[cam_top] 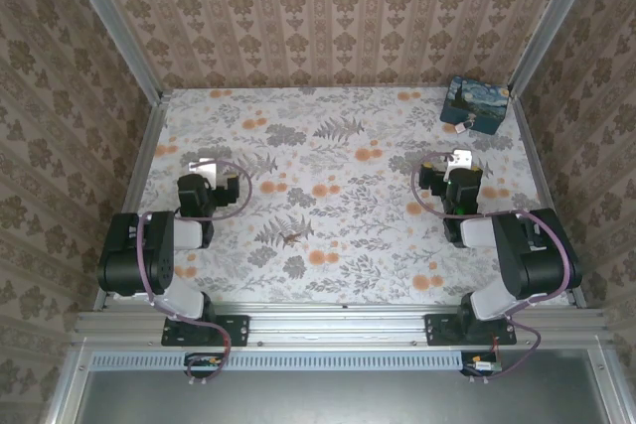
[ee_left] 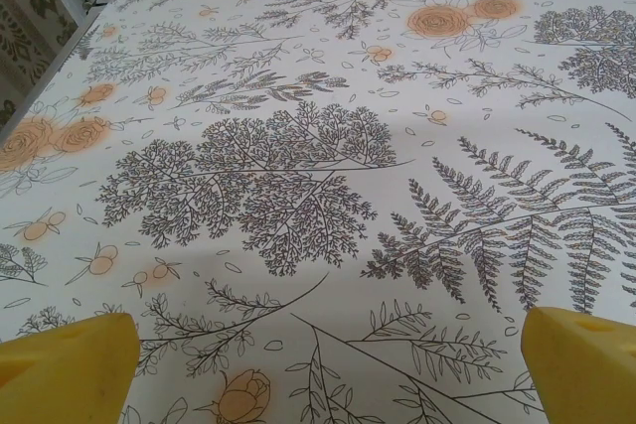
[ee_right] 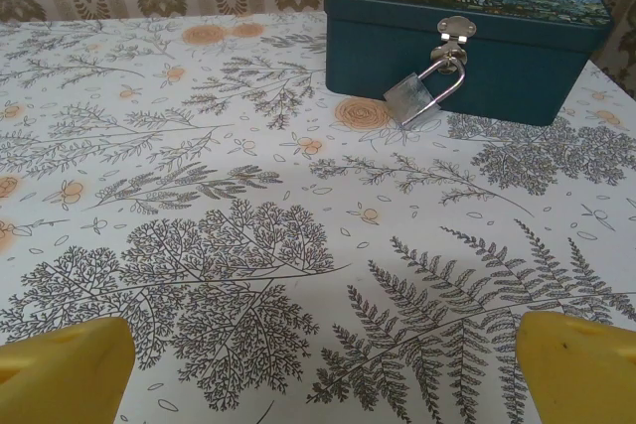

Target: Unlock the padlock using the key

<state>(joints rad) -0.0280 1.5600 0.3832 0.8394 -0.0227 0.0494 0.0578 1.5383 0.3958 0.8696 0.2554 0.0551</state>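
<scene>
The small pale-metal padlock [ee_right: 417,98] hung by its shackle from the silver hasp [ee_right: 452,35] on the front of the dark blue tin box with a swirl-painted lid [ee_right: 467,42]. Its body rested tilted on the floral-printed bench [cam_top: 338,176] at the far right corner. The right pincer [ee_right: 323,323] pointed towards it with its yellow fingers [ee_right: 60,374] spread wide and empty. The padlock lay ahead of it and a little to the right, clearly apart. From above, that right pincer [cam_top: 459,161] sat just short of the box [cam_top: 475,104].

The tiny thin brown-orange metal key [cam_top: 292,238] lay flat on the bench between the two arms, nearer the front edge. It was well apart from the padlock [cam_top: 459,128]. The left pincer [cam_top: 204,166] stood to the key's left and farther back, apart from it. Its wrist view showed the left pincer [ee_left: 326,320] spread wide over bare bench, holding nothing.
</scene>
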